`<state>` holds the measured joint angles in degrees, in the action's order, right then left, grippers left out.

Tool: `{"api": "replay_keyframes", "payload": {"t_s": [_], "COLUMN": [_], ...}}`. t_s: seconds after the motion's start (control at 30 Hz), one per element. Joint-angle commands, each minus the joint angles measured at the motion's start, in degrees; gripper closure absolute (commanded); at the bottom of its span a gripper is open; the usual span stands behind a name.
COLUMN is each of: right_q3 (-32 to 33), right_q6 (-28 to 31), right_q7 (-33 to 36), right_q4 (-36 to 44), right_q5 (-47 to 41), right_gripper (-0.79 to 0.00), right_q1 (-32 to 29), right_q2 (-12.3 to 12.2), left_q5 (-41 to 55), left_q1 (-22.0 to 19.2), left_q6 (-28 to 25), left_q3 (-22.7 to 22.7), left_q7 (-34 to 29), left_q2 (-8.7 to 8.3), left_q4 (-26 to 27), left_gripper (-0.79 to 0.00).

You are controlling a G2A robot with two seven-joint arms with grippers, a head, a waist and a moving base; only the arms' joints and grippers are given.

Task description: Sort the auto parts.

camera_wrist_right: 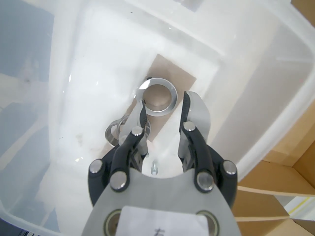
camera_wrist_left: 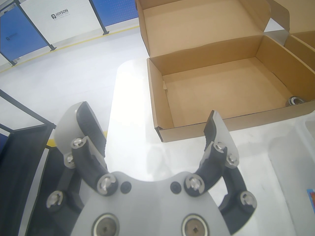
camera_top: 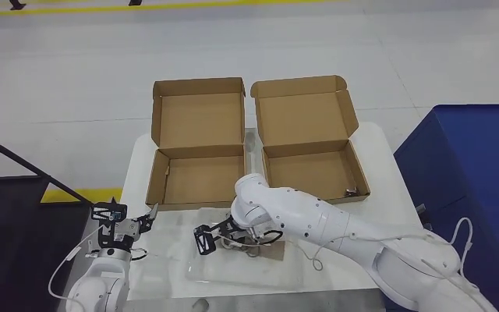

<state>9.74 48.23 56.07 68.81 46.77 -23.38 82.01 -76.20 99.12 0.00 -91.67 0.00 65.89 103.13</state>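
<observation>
One metal ring (camera_wrist_right: 160,82) sits between spread fingers, not yet gripped.

It lies flat on a brown card (camera_wrist_right: 172,69) at the bottom of the clear tub (camera_wrist_right: 258,74). The right gripper (camera_wrist_right: 164,103) stands over it, open, with one finger on either side of the rim, a stance that suits pinching it out. A second metal part (camera_wrist_right: 110,130) lies just beside it (half hidden by a finger). Behind the tub stand the left box (camera_top: 199,179), which holds a bearing (camera_wrist_left: 295,99), and the right box (camera_top: 312,173). The left gripper (camera_wrist_left: 149,114) hangs open and empty near the left box.
</observation>
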Motion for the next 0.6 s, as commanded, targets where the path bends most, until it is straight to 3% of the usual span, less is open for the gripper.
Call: {"api": "replay_keyframes", "payload": {"t_s": [0.0,0.37,0.57], "right_q3": [0.00,0.00,0.00], "right_q6": [1.10,4.27,8.92], "right_q7": [-1.09,-4.27,-8.91], "right_q4": [-1.27,-5.95,-7.70], "right_q5": [0.51,3.91,7.34], "right_gripper": [-0.326,-0.311,-0.308], "right_q1": [-0.11,-1.29,-2.69], "right_q2": [0.58,4.10,6.38], "left_q5": [0.00,0.00,0.00], "left_q1": [0.00,0.00,0.00], "left_q6": [0.00,0.00,0.00], "left_q3": [0.00,0.00,0.00], "left_q7": [0.00,0.00,0.00], "left_q2": [0.00,0.00,0.00], "left_q4": [0.00,0.00,0.00], "left_gripper": [-0.785,-0.785,-0.785]}}
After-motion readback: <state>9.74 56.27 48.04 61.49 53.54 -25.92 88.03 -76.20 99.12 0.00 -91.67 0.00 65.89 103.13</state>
